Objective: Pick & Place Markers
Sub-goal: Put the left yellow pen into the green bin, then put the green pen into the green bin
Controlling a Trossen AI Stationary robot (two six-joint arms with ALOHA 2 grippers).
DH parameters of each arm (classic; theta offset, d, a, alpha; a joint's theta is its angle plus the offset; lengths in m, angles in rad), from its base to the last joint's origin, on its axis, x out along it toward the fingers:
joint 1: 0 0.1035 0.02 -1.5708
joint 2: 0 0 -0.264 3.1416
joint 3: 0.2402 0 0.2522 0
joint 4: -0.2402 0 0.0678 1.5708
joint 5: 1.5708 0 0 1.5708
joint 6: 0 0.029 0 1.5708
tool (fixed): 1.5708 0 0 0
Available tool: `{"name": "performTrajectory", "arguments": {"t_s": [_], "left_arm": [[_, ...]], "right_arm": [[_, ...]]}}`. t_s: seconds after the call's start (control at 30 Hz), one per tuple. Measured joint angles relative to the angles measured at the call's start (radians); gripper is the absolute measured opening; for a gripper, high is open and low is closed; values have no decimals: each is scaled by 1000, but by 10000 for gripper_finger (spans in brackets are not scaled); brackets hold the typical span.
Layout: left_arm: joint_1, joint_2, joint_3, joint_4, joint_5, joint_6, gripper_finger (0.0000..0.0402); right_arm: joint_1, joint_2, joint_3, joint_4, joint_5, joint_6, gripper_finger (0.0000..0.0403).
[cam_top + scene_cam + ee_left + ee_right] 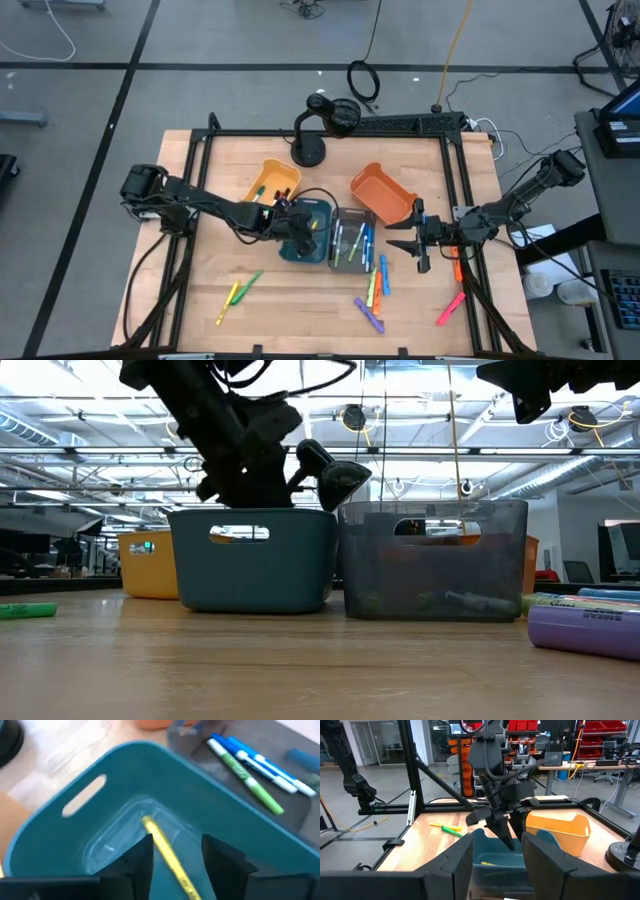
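Note:
My left gripper hangs open over the teal bin, pointing slantwise down into it. A yellow marker shows between its fingers, slanting with its far tip on the bin's floor. The right wrist view shows the left gripper above the bin and a yellow marker lying inside. Blue and green markers lie in the grey bin beside it. My right gripper waits open and level, right of the bins.
A yellow bin and an orange bin stand behind the two middle bins. Loose markers lie on the near part of the table: yellow and green ones, a mixed group, pink and orange ones. A desk lamp is at the back.

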Motion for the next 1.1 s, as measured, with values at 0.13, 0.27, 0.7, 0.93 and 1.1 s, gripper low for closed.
{"name": "performTrajectory", "arguments": {"t_s": [0.13, 0.27, 0.7, 0.93, 1.1], "left_arm": [[0, -64, 0, -53, 121, 106, 184], [-30, -164, 1, -226, 321, 94, 185], [-452, -161, 1, -531, 332, -326, 186], [-554, -23, 0, -545, 391, -525, 186], [-537, 52, 0, -569, 461, -549, 186]], "right_arm": [[0, 0, 0, 0, 0, 0, 155], [0, 0, 0, -6, 0, 0, 155], [0, 0, 0, -7, 0, 18, 155], [0, 0, 0, -6, 0, 19, 155], [0, 0, 0, -5, 0, 19, 155]]}}
